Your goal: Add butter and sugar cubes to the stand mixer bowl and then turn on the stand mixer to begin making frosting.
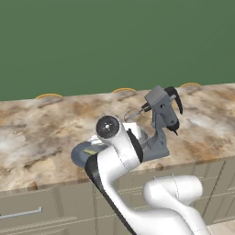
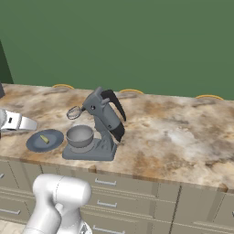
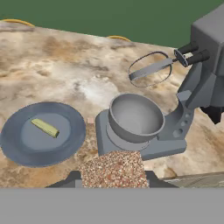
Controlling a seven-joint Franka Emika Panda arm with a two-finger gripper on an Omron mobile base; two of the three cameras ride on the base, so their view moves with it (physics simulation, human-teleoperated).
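**Sugar cube held near the mixer bowl**

Marbled brown stone counter (image 2: 183, 132) carries all things of the task. Between the dark fingertips of the gripper (image 3: 113, 175) sits a brown speckled sugar cube (image 3: 114, 168); the fingers are clamped on it, just before the deep silvery-grey metal bowl (image 3: 134, 117). The cube looks light and stiff but crumbly, so I judge a gentle hold on its flat sides is best. The bowl rests on the base of the dark grey stand mixer (image 2: 103, 123), whose head is tilted up. Beside it, the small pale yellow butter stick (image 3: 45, 127) lies on a flat blue-grey round plate (image 3: 17, 148); probably soft and slippery, best taken across its long sides.
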